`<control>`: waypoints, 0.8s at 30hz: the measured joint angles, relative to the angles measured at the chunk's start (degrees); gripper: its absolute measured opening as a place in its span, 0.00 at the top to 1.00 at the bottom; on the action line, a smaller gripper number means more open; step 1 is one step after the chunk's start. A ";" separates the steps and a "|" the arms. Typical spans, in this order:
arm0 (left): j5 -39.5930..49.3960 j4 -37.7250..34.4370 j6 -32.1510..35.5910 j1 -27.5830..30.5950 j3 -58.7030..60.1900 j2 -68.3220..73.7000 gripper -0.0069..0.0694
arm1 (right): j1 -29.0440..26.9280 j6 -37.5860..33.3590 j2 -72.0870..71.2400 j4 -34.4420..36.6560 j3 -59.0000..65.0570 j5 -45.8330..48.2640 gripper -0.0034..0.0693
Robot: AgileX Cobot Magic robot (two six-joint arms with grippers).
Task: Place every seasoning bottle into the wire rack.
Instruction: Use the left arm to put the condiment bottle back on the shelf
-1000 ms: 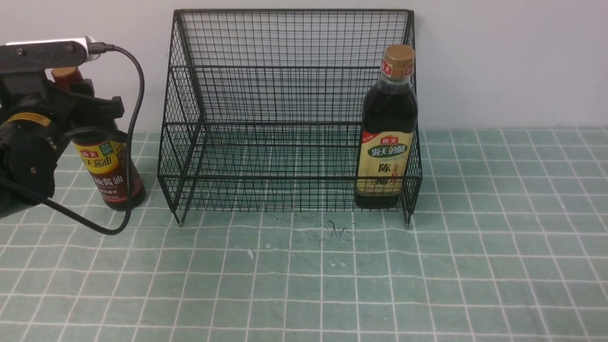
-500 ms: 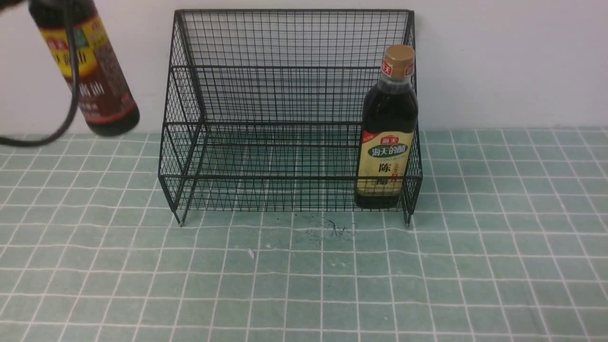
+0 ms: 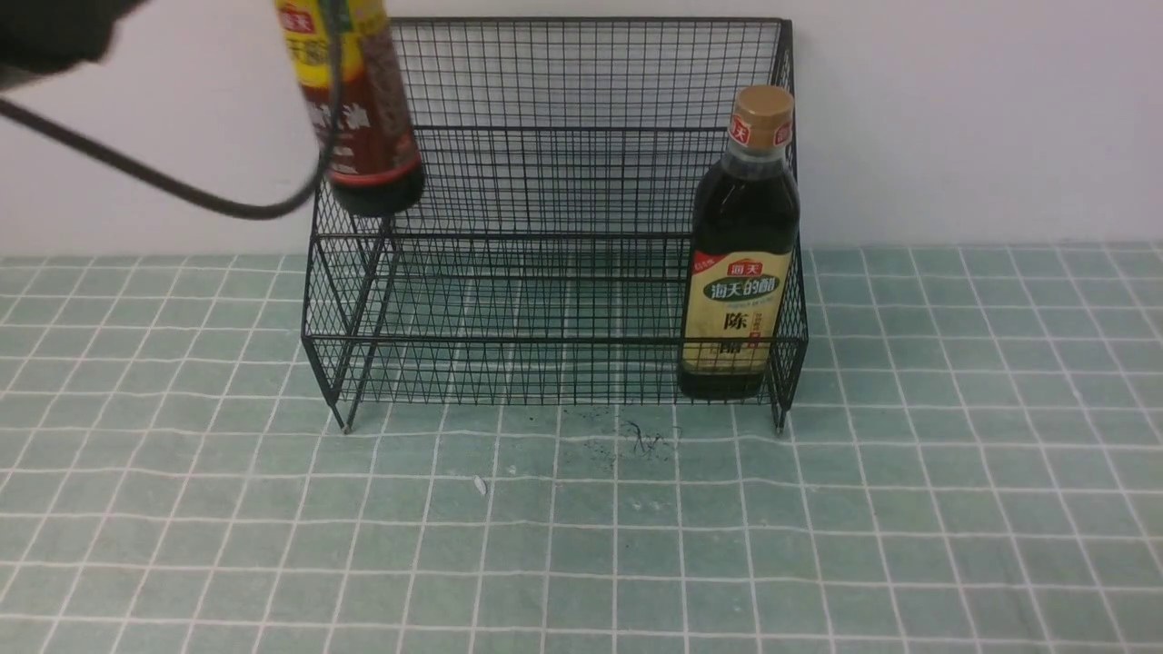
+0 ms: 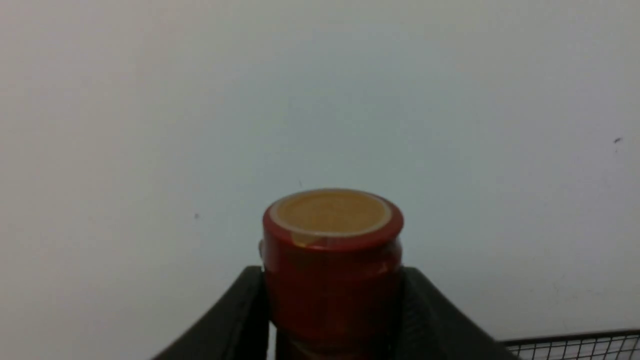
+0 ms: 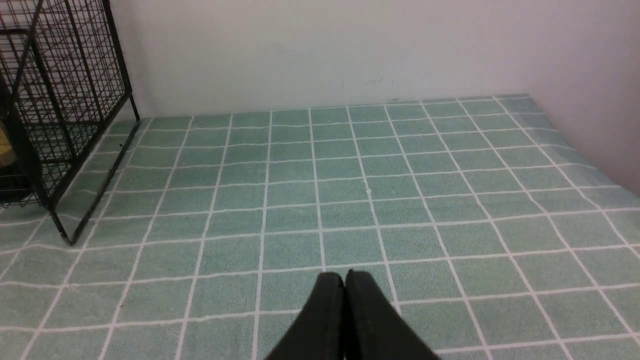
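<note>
left tool [image 4: 332, 274] is pinching the slim bottle [image 3: 362, 118] near its cap, held up at the wire rack's [image 3: 545, 182] left side. wider bottle [image 3: 740, 263] stands inside, right end. right tool [image 5: 344, 280] is pressed together.

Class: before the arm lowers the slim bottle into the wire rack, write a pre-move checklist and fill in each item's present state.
1. Grip: ok. The left end effector has fingers on both sides of the slim bottle, below its cap.
2. Bottle upright: not ok. It leans in the front view.
3. Landing space: ok. The wire rack is bare at left and middle; the wider bottle stands at its right end.
4. Base clear of the rack's left side wall: cannot tell. They overlap in the front view.
5. Right end effector out of the way: ok. It is shut, over the table.
</note>
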 joint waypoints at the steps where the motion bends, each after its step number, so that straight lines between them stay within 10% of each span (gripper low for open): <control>1: -1.07 0.00 0.05 -0.40 -0.25 1.42 0.54 | 0.00 0.00 0.00 0.00 0.00 0.00 0.97; 24: 9.42 -0.14 0.54 -1.27 -1.54 10.17 0.54 | 0.00 0.00 0.00 0.00 0.00 0.00 0.97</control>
